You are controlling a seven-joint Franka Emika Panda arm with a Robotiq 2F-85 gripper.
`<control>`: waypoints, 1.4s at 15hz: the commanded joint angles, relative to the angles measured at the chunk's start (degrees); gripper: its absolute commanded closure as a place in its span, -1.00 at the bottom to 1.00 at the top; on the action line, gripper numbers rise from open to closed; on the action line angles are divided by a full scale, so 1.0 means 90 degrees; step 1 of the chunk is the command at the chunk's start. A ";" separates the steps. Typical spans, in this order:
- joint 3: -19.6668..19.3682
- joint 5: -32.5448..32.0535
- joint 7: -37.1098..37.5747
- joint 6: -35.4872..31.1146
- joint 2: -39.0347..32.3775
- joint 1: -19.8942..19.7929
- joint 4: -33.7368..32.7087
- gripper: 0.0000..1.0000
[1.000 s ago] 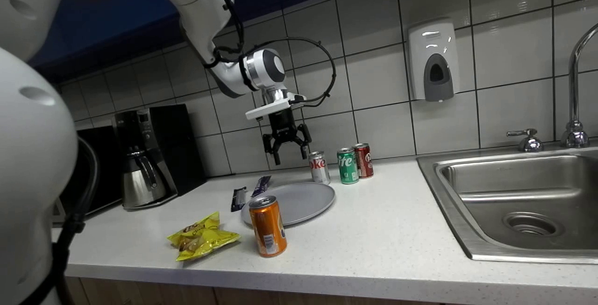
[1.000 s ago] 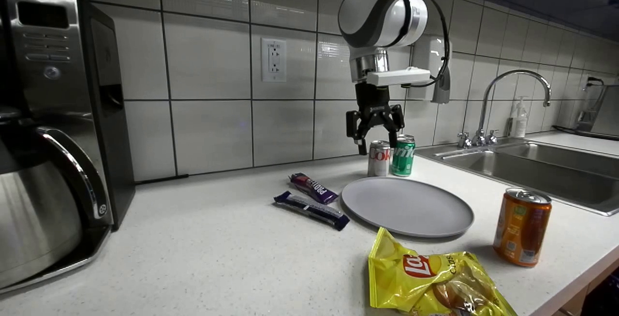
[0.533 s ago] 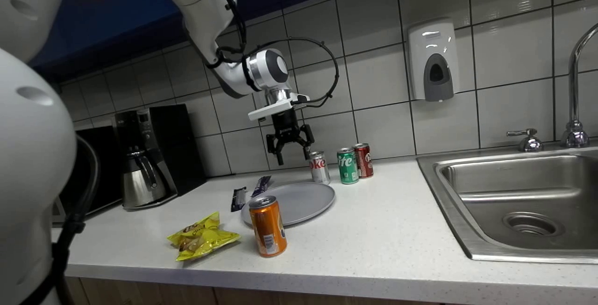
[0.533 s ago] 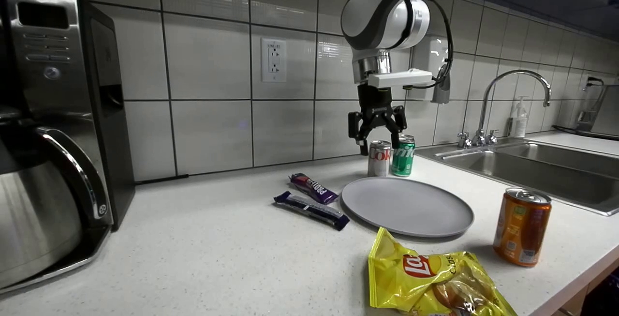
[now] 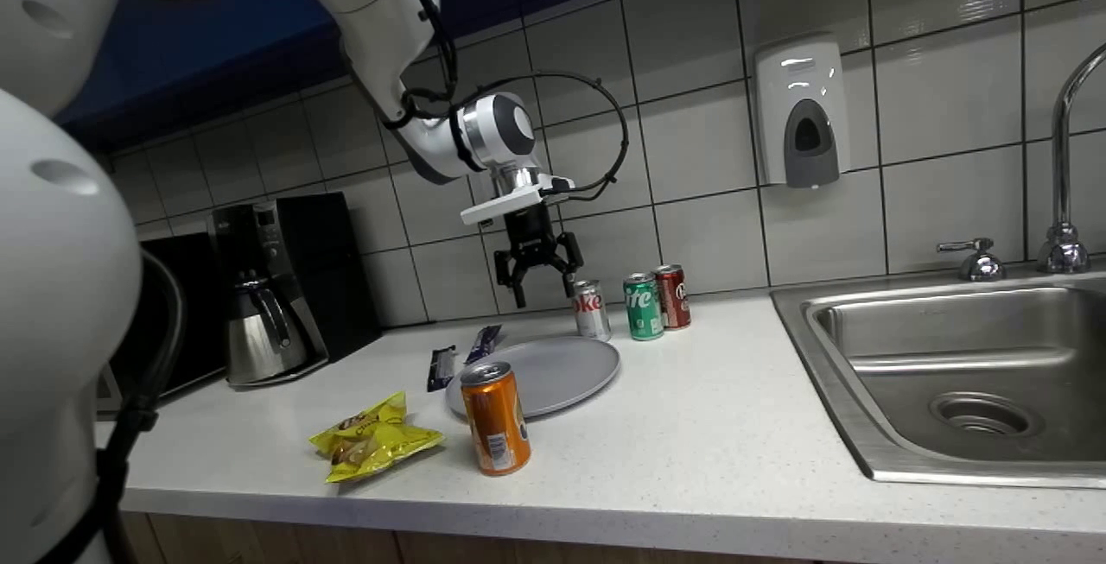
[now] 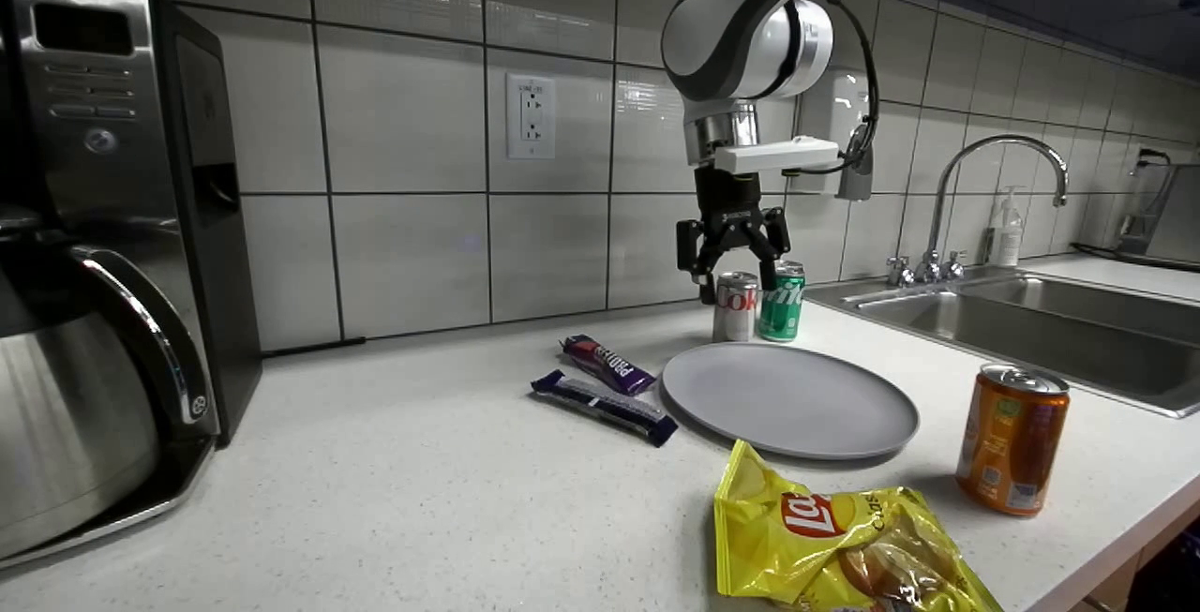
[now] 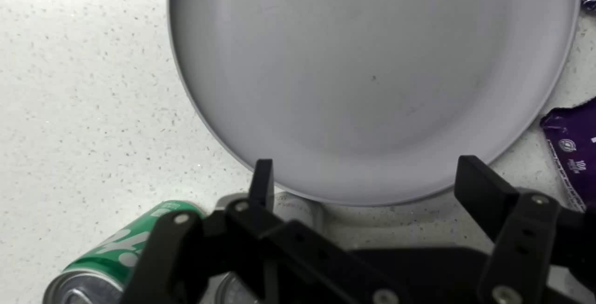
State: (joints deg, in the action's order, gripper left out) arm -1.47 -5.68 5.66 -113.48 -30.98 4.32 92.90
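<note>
My gripper (image 5: 544,292) is open and empty, fingers pointing down, above the counter near the wall. In the wrist view the fingers (image 7: 365,173) are wide apart, over the near rim of a grey plate (image 7: 354,85). The plate (image 6: 797,401) is bare. A silver Coke can (image 5: 591,313) stands closest to the gripper, partly hidden behind one finger in the wrist view (image 7: 295,208). A green Sprite can (image 6: 783,312) stands beside it, with a dark red can (image 5: 674,298) behind. An orange can (image 6: 1012,439) and a yellow Lay's bag (image 6: 844,537) are at the plate's front side.
Two wrapped bars, one purple (image 6: 607,365) and one dark blue (image 6: 605,406), lie beside the plate. A coffee maker (image 5: 298,279) stands at the counter's left. A metal sink (image 5: 829,374) with a faucet (image 5: 1064,193) is at the right. A soap dispenser (image 5: 801,106) hangs on the tiled wall.
The arm and gripper have shifted slightly to the right in both exterior views, mostly in the first half second. The gripper stays open. The cans, plate, bag and bars have not moved.
</note>
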 commanded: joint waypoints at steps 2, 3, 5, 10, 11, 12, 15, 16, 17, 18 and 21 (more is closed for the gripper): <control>-0.0061 -0.0106 0.0073 -0.0014 -0.0021 -0.0051 -0.0104 -1.00; -0.0074 -0.0095 0.0050 -0.0011 -0.0024 -0.0069 -0.0113 -1.00; -0.0105 -0.0097 0.0013 -0.0002 -0.0056 -0.0101 -0.0163 -1.00; -0.0201 -0.0146 -0.0045 0.0059 -0.0189 -0.0179 -0.0372 -1.00; -0.0221 -0.0169 -0.0073 0.0082 -0.0246 -0.0187 -0.0448 -1.00; -0.0239 -0.0188 -0.0085 0.0091 -0.0300 -0.0196 -0.0514 -1.00; -0.0246 -0.0207 -0.0147 0.0103 -0.0458 -0.0252 -0.0724 -1.00; -0.0248 -0.0222 -0.0155 0.0114 -0.0524 -0.0257 -0.0819 -1.00; -0.0247 -0.0226 -0.0169 0.0131 -0.0587 -0.0267 -0.0914 -1.00; -0.0244 -0.0222 -0.0187 0.0124 -0.0636 -0.0282 -0.0987 -1.00; -0.0231 -0.0189 -0.0230 0.0140 -0.0814 -0.0310 -0.1245 -1.00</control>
State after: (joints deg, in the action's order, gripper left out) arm -3.99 -6.77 5.13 -113.51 -35.98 2.33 85.93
